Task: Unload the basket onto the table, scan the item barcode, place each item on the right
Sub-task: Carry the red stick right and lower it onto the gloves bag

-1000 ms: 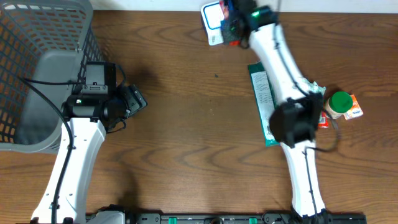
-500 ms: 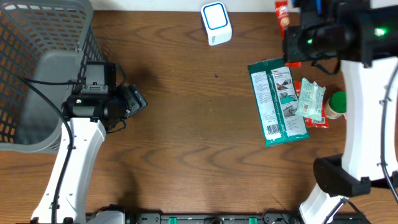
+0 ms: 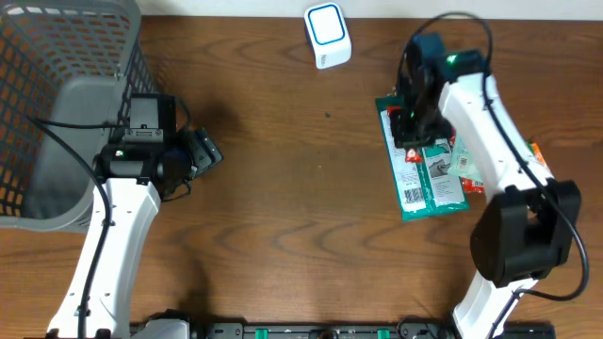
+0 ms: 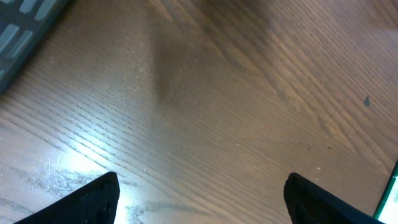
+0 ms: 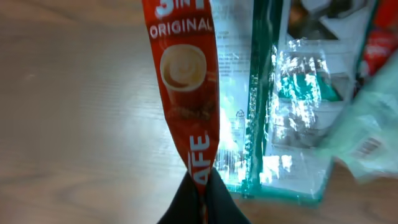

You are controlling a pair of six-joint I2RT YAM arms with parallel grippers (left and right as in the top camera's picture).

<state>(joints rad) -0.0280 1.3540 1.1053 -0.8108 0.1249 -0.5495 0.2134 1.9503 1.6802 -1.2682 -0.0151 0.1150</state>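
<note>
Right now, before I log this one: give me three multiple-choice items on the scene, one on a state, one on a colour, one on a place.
1. The left tool is: A shut on a cup; B open and empty; C shut and empty.
2. The sachet in the right tool is: A blue; B yellow; C red.
3. The scanner sits: A near the table's far edge; B in the left tool; C in the right tool.

B: its fingers stand apart with only bare wood between them.
C: the right wrist view shows a red wrapper pinched.
A: the overhead view shows it alone near the far edge.
</note>
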